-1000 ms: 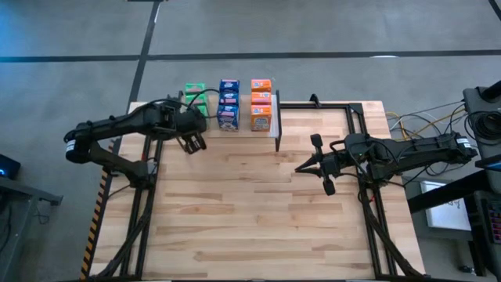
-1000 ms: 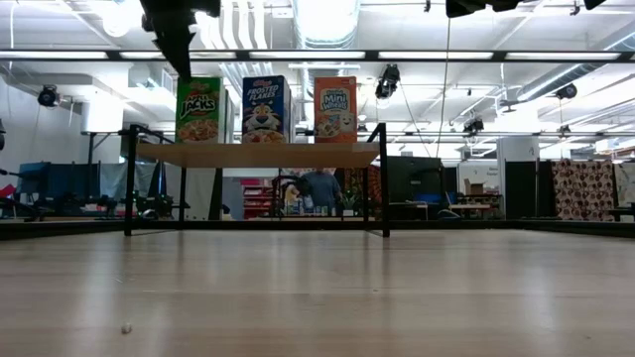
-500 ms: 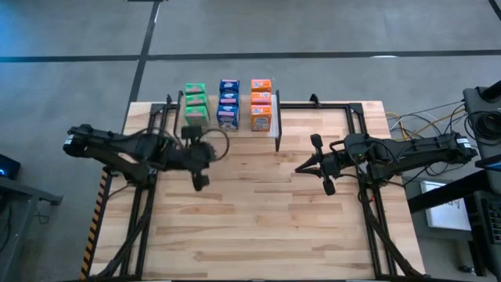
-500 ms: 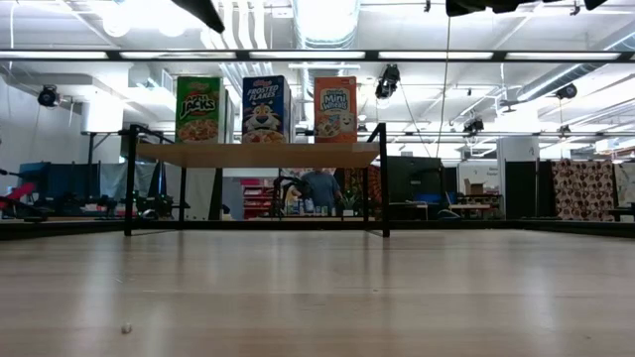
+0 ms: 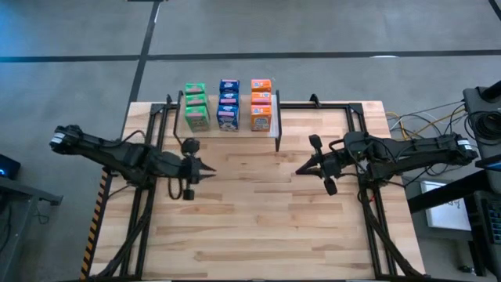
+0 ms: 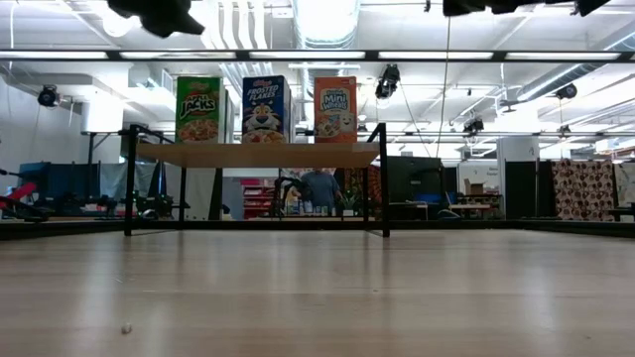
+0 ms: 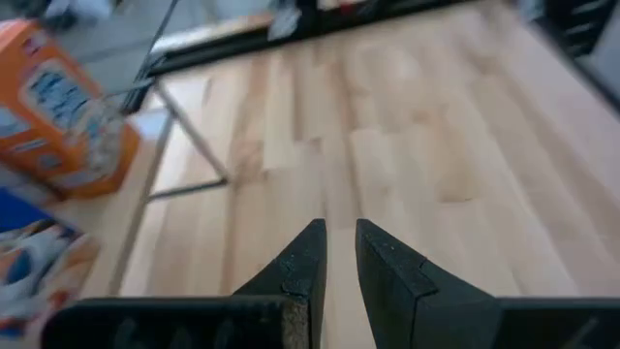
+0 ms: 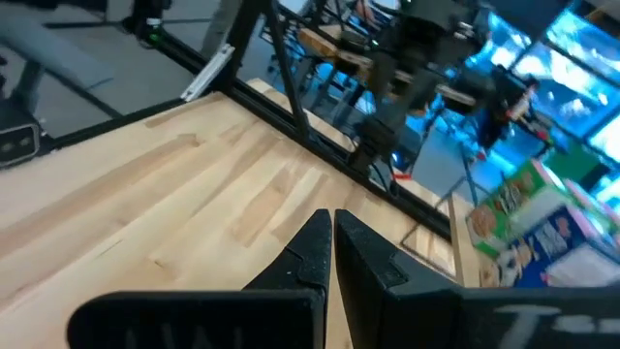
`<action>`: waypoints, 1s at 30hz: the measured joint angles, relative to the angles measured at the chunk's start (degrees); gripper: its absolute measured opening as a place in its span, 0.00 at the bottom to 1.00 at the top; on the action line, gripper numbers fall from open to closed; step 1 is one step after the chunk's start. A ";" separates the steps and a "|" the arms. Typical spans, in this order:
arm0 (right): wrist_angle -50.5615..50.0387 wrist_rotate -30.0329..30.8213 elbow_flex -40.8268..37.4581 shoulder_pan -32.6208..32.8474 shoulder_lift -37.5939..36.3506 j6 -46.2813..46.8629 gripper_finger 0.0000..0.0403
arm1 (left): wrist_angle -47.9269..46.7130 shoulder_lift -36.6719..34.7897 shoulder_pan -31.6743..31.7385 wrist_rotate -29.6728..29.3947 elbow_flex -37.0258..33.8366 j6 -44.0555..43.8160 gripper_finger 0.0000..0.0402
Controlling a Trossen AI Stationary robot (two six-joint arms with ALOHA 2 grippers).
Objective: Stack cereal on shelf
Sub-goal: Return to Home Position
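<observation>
The cereal boxes stand in three columns on the shelf (image 5: 270, 129) at the table's far edge: green (image 5: 195, 106), blue (image 5: 228, 104) and orange (image 5: 261, 104). The low view shows the front green (image 6: 199, 109), blue (image 6: 265, 109) and orange (image 6: 335, 109) boxes upright on the shelf board (image 6: 258, 154). My left gripper (image 5: 210, 168) is shut and empty above the table, nearer than the shelf, pointing toward the table's right. My right gripper (image 5: 300, 168) is shut and empty, pointing left toward it. The left wrist view shows an orange box (image 7: 58, 116) and a blue one (image 7: 29, 262).
Black metal frame rails (image 5: 356, 110) run along the table's far right and left sides. The shelf's thin black legs (image 6: 129, 183) stand on the wood. Bare tabletop (image 5: 258, 227) lies between and in front of the grippers. A person (image 6: 320, 188) stands far off in the room.
My left gripper has drawn back from the green boxes on the shelf toward the table's near edge, and has turned to point toward the table's right. The boxes have stayed in place. My right arm has kept still.
</observation>
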 joint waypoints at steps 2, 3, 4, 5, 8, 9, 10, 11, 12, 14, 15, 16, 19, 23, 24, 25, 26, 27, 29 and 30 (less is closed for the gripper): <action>0.09 -0.02 -0.41 -1.11 0.00 2.07 0.02 | 3.88 -3.42 0.00 1.86 -4.48 1.65 0.10; 0.15 0.00 -0.79 -1.65 0.00 2.96 0.02 | 5.36 -5.23 0.00 2.16 -6.59 2.27 0.10; 0.23 -0.04 -1.33 -2.23 0.00 4.07 0.02 | 6.32 -6.96 0.00 2.21 -8.48 2.54 0.10; 0.55 -0.05 -2.04 -2.71 0.00 5.28 0.02 | 7.21 -8.82 0.00 2.23 -10.36 2.76 0.10; 3.48 -0.17 -4.98 -3.86 0.00 8.71 0.02 | 8.68 -14.52 0.00 2.67 -15.20 2.78 0.10; 4.56 -0.20 -5.95 -4.07 -0.07 9.89 0.02 | 9.51 -16.33 0.00 2.68 -16.56 2.71 0.10; 5.64 -0.20 -7.06 -4.22 -0.32 10.63 0.02 | 10.44 -18.10 0.00 2.70 -17.81 2.65 0.10; 7.02 -0.26 -8.22 -4.27 -0.57 11.29 0.02 | 10.88 -20.06 0.00 2.72 -19.02 2.54 0.10; 8.53 -0.24 -9.30 -4.30 -0.90 11.92 0.02 | 11.23 -21.69 0.00 2.72 -20.05 2.53 0.10; 12.20 -0.25 -11.78 -4.43 -1.94 12.73 0.02 | 12.76 -24.97 0.00 2.72 -22.08 2.51 0.10; 13.90 -0.26 -12.93 -4.47 -2.53 12.99 0.02 | 13.31 -26.41 0.00 2.72 -23.07 2.50 0.10; 15.13 -0.24 -14.00 -4.47 -3.27 13.10 0.02 | 13.75 -27.80 0.00 2.70 -23.99 2.52 0.10; 17.99 -0.26 -17.29 -4.47 -6.08 14.09 0.02 | 15.13 -31.77 0.00 2.70 -26.67 2.62 0.10; 21.95 -0.26 -22.13 -4.47 -11.12 15.75 0.02 | 15.26 -35.79 0.00 2.70 -28.95 2.63 0.10; 22.94 -0.26 -23.49 -4.47 -12.47 16.24 0.02 | 15.25 -36.67 0.00 2.68 -29.35 2.67 0.10; 23.43 -0.26 -24.78 -4.47 -13.90 16.77 0.02 | 15.37 -37.45 0.00 2.65 -29.66 2.75 0.10; 24.16 -0.26 -26.17 -4.47 -15.39 17.11 0.02 | 15.40 -38.25 0.02 2.61 -30.00 2.90 0.10; 24.99 -0.26 -27.49 -4.47 -16.77 17.50 0.02 | 15.34 -38.99 0.02 2.60 -30.36 3.01 0.10; 26.77 -0.24 -30.08 -4.47 -19.35 18.35 0.02 | 15.29 -40.29 0.02 2.53 -30.96 3.52 0.10; 27.45 -0.24 -31.25 -4.47 -20.73 18.67 0.02 | 15.26 -40.94 0.02 2.50 -31.20 3.92 0.10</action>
